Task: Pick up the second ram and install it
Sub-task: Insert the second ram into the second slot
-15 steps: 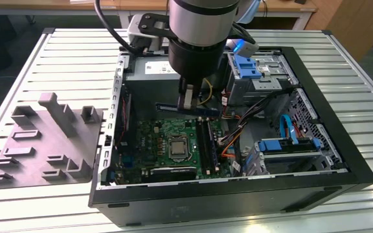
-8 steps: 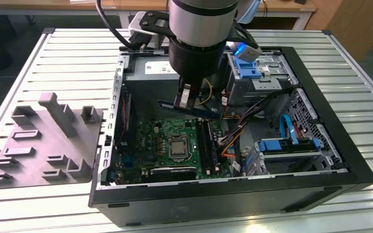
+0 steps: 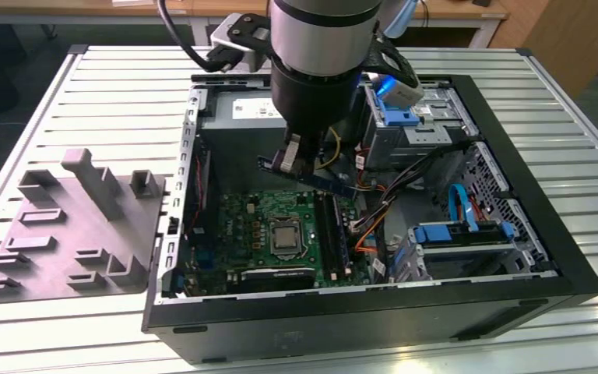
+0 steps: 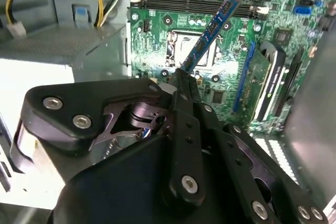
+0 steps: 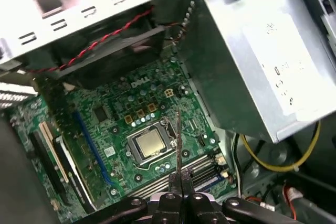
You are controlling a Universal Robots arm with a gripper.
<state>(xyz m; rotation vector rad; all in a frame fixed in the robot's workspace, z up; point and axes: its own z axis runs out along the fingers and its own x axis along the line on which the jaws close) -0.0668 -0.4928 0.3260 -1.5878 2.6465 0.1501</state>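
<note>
One long, narrow, dark circuit-board stick, the second ram (image 3: 325,181), hangs clear of the board inside an open black desktop computer case (image 3: 382,312), pinched partway along its length by the arm's black gripper (image 3: 290,162). The gripper's fingers (image 4: 184,124) are drawn in narrow, clamped on the stick's two flat faces.

In the exterior view the stick is held on edge and slopes down toward the exterior view's right. It sits above the green motherboard (image 3: 247,226), between the grey metal power-supply box (image 3: 242,109) and the square silver processor socket (image 3: 283,235), and touches nothing but the gripper. The thick grey-and-black robot arm (image 3: 320,62) comes down into the case from above.

In the second wrist view the second ram (image 4: 210,27) juts out from the fingertips across the motherboard (image 4: 231,77), one end seen against the row of black memory slots (image 4: 199,1). In the first wrist view the second ram (image 5: 179,135) appears edge-on as a thin dark line just beside the processor socket (image 5: 149,144), with the power-supply box (image 5: 252,61) close by.

A grey moulded plastic fixture plate (image 3: 71,226) with upright tabs and slots lies on the pale slatted metal table (image 3: 102,86), just beside the case on the exterior view's left.
</note>
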